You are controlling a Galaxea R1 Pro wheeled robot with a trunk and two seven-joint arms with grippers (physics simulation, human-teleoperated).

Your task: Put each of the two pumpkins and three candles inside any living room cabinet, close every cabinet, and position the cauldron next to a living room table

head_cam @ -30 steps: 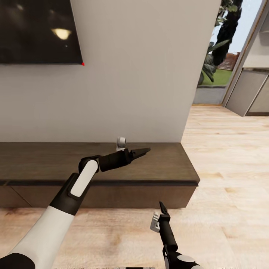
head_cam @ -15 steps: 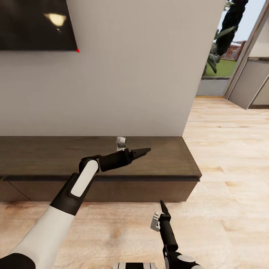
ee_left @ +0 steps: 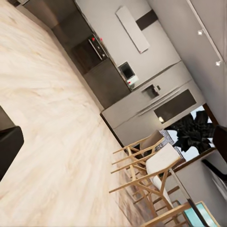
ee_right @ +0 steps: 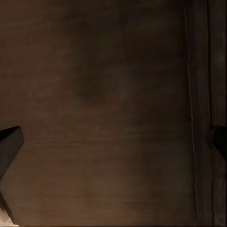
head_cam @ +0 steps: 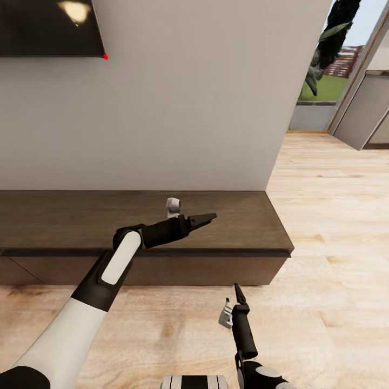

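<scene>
The head view looks down at a long, low, dark brown wood cabinet with flat handle-less fronts, standing against a plain pale grey wall. Its fronts look flush and closed. The top surface of the cabinet is bare wood. A black wall-mounted screen hangs at the upper left, with a small red dot at its lower corner. Light wood plank floor runs in front of the cabinet and off to the right, toward a doorway with greenery beyond.

The left arm, white with black joints, reaches forward over the cabinet top. The left gripper points to the right, above the wood; its dark fingers are spread wide open, with nothing between them. The right gripper hangs low over the floor just in front of the cabinet, pointing up toward it; its fingers also appear spread wide open and empty, though this is hard to tell.

The left wrist view shows the plank floor, pale wooden chairs and grey kitchen units. The right wrist view shows dark brown wood grain close up, with one dark fingertip at each side edge.
</scene>
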